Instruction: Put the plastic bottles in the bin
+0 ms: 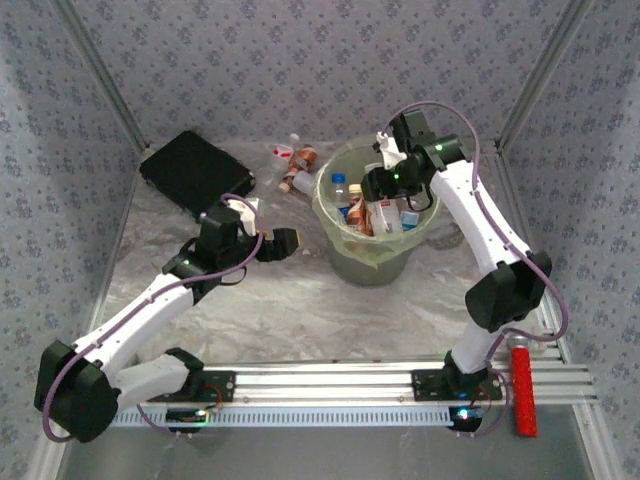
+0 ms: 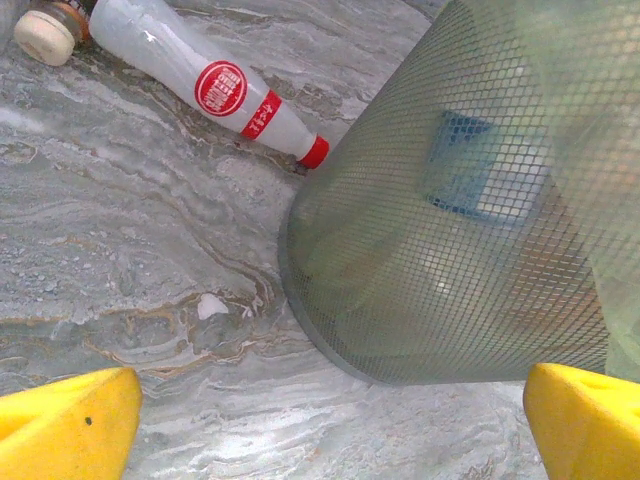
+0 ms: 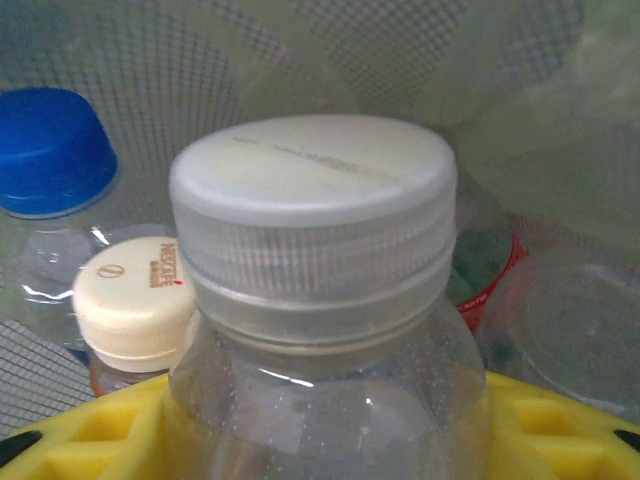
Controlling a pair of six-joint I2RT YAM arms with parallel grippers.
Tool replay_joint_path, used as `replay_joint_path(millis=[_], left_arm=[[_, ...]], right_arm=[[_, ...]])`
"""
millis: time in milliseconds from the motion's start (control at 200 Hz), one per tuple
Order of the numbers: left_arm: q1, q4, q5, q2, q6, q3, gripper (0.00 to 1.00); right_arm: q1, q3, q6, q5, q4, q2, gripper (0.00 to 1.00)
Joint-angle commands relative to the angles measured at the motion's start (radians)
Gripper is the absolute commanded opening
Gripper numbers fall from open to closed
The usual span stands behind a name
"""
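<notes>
**Item 1. Left claw** (image 2: 325, 435): yellow fingers (image 2: 65, 425) stand wide apart with nothing between them. It hangs well above the worktop (image 2: 130, 250), which is covered by a marbled silvery sheet.

**Item 2. Bin** (image 2: 450, 200): a pale green mesh bucket, upright, ahead and to the right of the left claw. It is near the claw but not touching it. A blue patch shows through its wall, possibly a bottle label.

**Item 3. Red-capped bottle** (image 2: 215, 90): white with a round red label, lying on its side ahead and to the left of the left claw. Its cap end is just beside the bin's base.

**Item 4. Second loose bottle** (image 2: 45, 35): cream cap, farther left of the same claw, beside the red-capped bottle's base end.

**Item 5. Right claw** (image 1: 383, 188): sits over the bin's mouth, clamped on a clear bottle (image 3: 320, 320) with a pale screw cap. Its yellow fingers grip the body below the neck, and the mesh wall is behind.

**Item 6. Bin contents beyond the right claw:**
- Blue-capped bottle (image 3: 50, 150), to the left.
- Cream-capped bottle (image 3: 135, 300), just beside the clear bottle.
- Red-and-green labelled bottle (image 3: 485, 270), to the right.

**Item 7. Black case** (image 1: 195, 172): flat on the worktop, beyond the left claw and to its left.

**Item 8. Red-handled tool** (image 1: 522, 390): on the rail, well behind the right claw.
</notes>
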Motion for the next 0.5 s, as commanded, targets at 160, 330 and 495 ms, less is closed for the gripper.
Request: replay_joint_path(millis=[160,330,495], left_arm=[[0.012,0.004,0.013,0.017,-0.016,0.016,0.97],[0.016,0.003,0.02,0.025,-0.02,0.016,0.97],[0.029,-0.003,0.025,0.041,-0.038,0.027,0.97]], right_arm=[[0.01,-0.049,0.002,0.129,-0.047,0.059,0.46],[0.013,-0.057,0.016,0.102,-0.031,0.049,0.54],[0.011,0.021,0.017,0.076,-0.051,0.022,0.64]])
